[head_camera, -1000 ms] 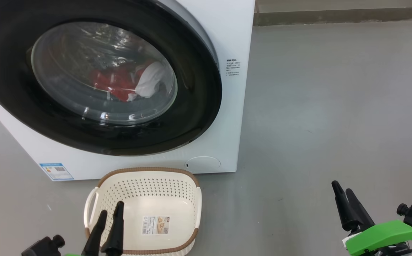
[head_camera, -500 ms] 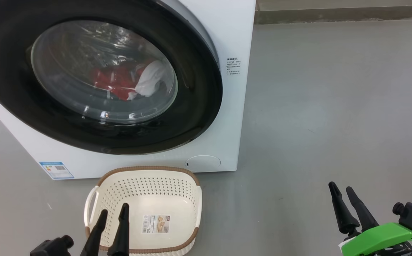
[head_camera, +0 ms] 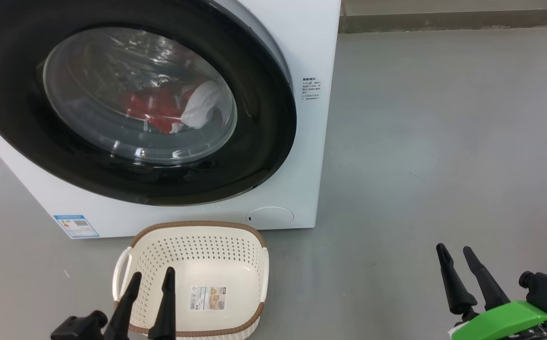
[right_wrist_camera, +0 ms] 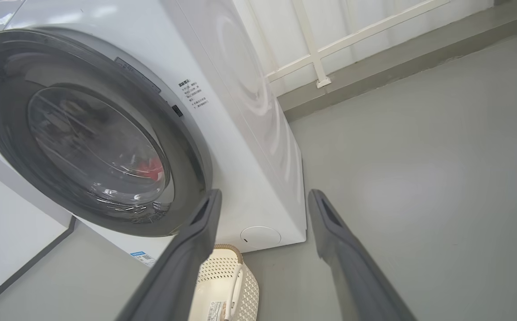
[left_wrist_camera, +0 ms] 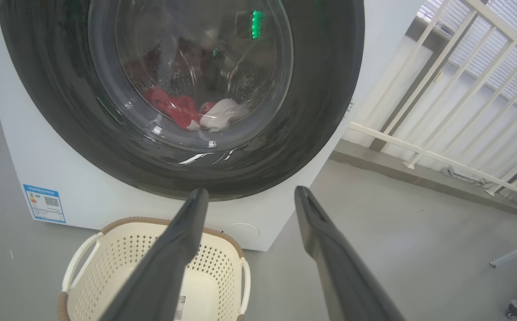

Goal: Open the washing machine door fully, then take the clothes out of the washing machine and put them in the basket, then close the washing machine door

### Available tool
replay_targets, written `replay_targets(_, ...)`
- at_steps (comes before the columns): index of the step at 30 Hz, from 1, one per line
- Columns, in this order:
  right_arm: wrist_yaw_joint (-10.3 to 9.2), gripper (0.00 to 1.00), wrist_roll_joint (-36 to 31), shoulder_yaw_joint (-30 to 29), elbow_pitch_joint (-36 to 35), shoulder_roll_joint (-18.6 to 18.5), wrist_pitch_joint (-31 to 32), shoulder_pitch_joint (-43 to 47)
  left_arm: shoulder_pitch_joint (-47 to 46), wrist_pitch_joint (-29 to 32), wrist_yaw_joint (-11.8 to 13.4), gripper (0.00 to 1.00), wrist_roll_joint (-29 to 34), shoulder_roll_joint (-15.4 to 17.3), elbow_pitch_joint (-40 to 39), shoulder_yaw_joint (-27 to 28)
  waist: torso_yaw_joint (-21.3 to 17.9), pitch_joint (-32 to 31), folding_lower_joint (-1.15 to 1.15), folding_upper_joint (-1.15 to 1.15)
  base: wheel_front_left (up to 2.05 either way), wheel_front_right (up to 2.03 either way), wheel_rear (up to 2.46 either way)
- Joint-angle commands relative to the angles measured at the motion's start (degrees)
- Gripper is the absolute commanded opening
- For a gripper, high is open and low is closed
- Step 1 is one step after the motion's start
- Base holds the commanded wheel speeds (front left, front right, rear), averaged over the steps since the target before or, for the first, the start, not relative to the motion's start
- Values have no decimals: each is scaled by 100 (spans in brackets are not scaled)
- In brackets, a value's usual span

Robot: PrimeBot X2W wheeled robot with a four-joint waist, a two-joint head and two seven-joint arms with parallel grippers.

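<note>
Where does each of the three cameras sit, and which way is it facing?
Head view: high, looking forward and down at the washing machine door and basket; left gripper lower left, right gripper lower right.
Left wrist view: low by the basket, facing the door squarely; its own fingers spread.
Right wrist view: further right, facing the door obliquely; its own fingers spread.
All three share the door, basket and red clothes.

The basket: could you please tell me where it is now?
In the head view, the basket sits on the floor at lower left, in front of the washing machine below its door, with the open left pincer by its near edge.
</note>
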Motion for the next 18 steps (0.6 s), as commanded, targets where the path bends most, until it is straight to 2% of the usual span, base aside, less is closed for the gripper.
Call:
replay_targets(1, 3, 100, -225, 70, -180, -129, -102, 27, -28, -87, 51, 100, 271, 59, -203, 94, 0, -6, 0, 0, 0, 0, 0)
replay_targets(18, 3, 100, -1167, 15, -309, -191, -389, 180, 39, -374, 127, 100, 1457, 68, -373, 29, -35, 4, 0, 0, 0, 0, 0)
